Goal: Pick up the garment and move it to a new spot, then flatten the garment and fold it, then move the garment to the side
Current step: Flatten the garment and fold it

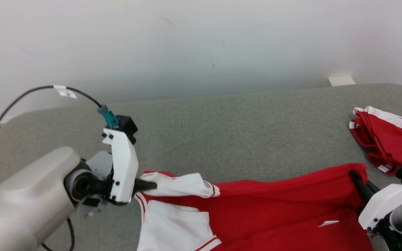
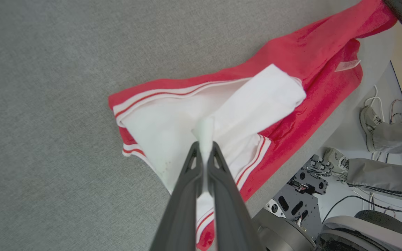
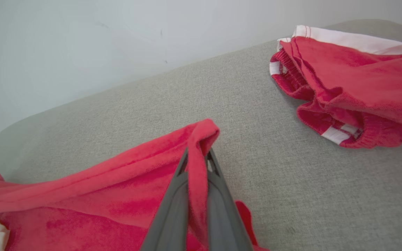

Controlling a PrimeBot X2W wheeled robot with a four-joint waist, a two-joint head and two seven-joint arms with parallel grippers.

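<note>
1. The garment [image 1: 274,209] — red, with white panels and red-striped trim — lies stretched along the near edge of the grey surface [image 1: 239,129]. Its lower part runs off the bottom of the head view.
2. Your left tool [image 2: 205,146] is clamped together on a fold of white fabric at the garment's left end.
3. Your right tool [image 3: 197,153] is pinched on the red corner at the garment's right end, with the cloth draped over its tip.
4. Between the two tools, the garment's red top edge runs as a slightly sagging line.
5. A second red-and-white garment [image 1: 389,139] sits bunched at the far right of the surface, apart from the held one.
6. A pale wall [image 1: 201,42] stands behind the surface. In the left wrist view, a person's shoes [image 2: 368,118] show on the floor beside it.
</note>
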